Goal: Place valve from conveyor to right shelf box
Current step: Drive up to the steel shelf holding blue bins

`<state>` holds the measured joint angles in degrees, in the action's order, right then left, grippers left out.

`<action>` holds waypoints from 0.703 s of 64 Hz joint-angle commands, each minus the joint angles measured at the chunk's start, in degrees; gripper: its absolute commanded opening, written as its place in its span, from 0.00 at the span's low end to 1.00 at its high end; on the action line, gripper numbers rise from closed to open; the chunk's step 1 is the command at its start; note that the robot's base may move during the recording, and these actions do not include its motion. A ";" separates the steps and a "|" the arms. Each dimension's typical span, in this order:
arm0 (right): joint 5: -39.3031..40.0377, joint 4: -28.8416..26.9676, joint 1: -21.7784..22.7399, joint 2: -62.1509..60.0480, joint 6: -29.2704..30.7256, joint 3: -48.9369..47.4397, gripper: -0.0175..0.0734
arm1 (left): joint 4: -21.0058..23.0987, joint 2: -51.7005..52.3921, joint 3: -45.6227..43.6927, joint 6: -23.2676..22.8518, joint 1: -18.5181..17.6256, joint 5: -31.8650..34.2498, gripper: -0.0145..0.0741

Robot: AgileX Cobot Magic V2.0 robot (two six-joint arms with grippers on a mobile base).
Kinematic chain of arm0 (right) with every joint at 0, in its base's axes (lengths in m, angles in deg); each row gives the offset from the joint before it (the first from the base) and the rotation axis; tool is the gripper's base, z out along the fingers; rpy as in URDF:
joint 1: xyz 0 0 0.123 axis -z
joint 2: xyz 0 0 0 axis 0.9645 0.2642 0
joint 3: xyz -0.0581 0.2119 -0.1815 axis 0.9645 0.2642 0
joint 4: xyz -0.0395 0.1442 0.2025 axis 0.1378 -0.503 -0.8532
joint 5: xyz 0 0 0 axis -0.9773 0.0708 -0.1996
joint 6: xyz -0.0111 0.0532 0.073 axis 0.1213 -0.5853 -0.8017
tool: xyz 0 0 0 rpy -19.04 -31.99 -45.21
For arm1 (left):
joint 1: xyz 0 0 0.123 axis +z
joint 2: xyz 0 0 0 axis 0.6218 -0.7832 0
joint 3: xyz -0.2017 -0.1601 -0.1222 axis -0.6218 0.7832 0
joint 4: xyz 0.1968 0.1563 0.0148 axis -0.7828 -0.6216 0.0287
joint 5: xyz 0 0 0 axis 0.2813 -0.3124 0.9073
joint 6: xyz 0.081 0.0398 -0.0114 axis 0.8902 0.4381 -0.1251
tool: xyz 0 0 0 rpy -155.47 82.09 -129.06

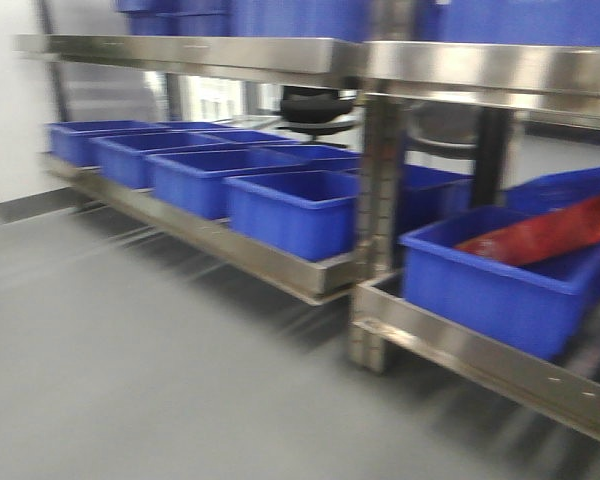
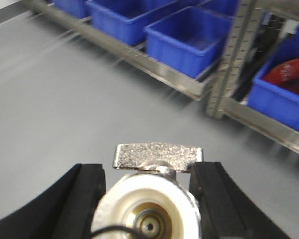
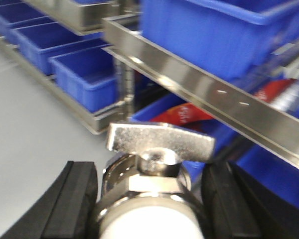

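The left gripper (image 2: 149, 174) is clamped on a white-ended valve (image 2: 149, 214); the right gripper (image 3: 148, 191) clamps a second valve (image 3: 159, 142). Beyond lies grey floor (image 1: 130, 380), then a steel shelf (image 1: 280, 265) of blurred blue boxes (image 1: 290, 210), the rightmost box (image 1: 490, 290) holding something red.

Blue boxes (image 1: 490, 290), silver steel shelf rails (image 1: 270, 264), plain grey floor (image 1: 130, 380), silver valve (image 2: 157, 157) with white end, black gripper fingers (image 2: 84, 194).

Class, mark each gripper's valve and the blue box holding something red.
left valve (image 2: 158, 155): left wrist view, on its flat metal handle.
right valve (image 3: 160, 140): right wrist view, on its flat metal handle.
blue box (image 1: 480, 292): front-facing view, on its front wall.
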<state>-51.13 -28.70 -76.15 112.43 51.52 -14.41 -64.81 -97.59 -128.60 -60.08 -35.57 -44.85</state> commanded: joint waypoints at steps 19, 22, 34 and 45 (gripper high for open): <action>4.38 0.39 0.12 -0.64 0.16 -0.97 0.02 | 0.53 0.61 -0.42 -0.43 -0.31 2.72 0.04; 4.38 0.39 0.12 -0.64 0.16 -0.97 0.02 | 0.53 0.61 -0.42 -0.43 -0.31 2.72 0.04; 4.38 0.39 0.12 -0.64 0.16 -0.97 0.02 | 0.53 0.61 -0.42 -0.43 -0.31 2.72 0.04; 4.38 0.39 0.12 -0.64 0.16 -0.97 0.02 | 0.53 0.61 -0.42 -0.43 -0.31 2.72 0.04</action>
<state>-51.13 -28.70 -76.15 112.43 51.52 -14.41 -64.81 -97.59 -128.60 -60.08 -35.57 -44.85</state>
